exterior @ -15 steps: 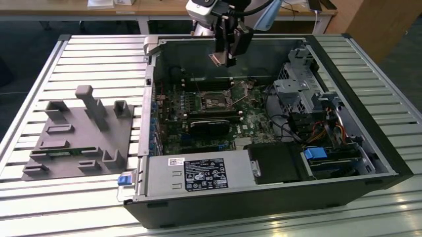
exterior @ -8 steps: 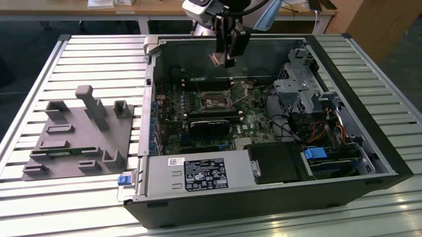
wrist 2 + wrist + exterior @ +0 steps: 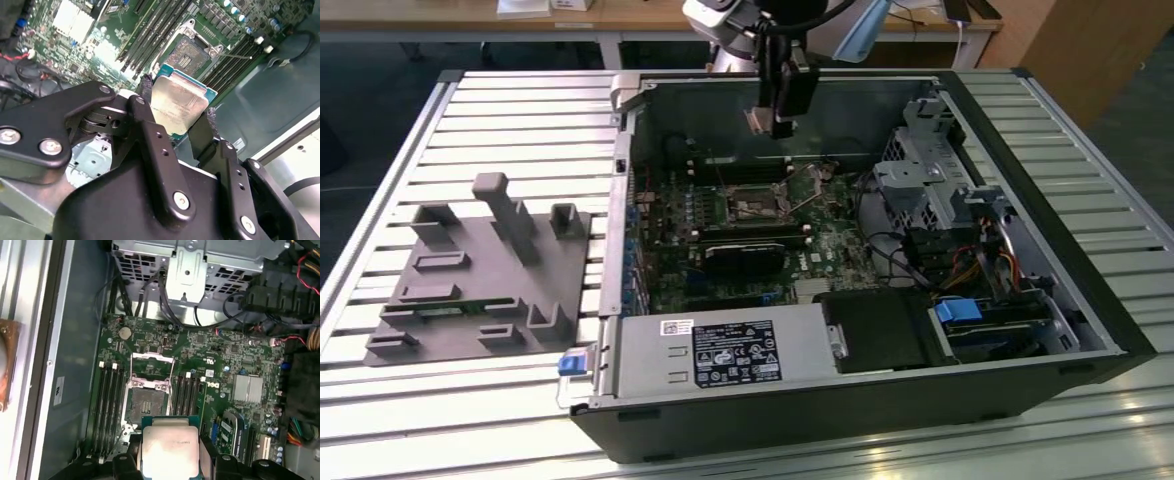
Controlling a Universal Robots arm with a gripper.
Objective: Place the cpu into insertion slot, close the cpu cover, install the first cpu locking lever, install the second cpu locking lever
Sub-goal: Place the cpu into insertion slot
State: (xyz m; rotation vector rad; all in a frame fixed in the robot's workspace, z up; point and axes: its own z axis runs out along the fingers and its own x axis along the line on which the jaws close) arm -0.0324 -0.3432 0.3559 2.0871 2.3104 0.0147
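Jaws of the gripper (image 3: pixel 781 118) are clamped on the cpu (image 3: pixel 179 102), gripping two opposite edges, its silver top turned toward the wrist cameras. The chip hangs in the air over the open computer case (image 3: pixel 854 420), clear of the green motherboard (image 3: pixel 220 350). In the exterior view the insertion slot (image 3: pixel 757 207) lies at roughly six o'clock from the jaws, apart from them. Its cpu cover (image 3: pixel 152 356) stands swung open, leaving the socket bare.

The cpu (image 3: pixel 179 102) is silver-grey (teal-green rim), the pincer (image 3: pixel 176 121) black, the motherboard (image 3: pixel 220 351) green, the insertion slot (image 3: pixel 145 403) dark.
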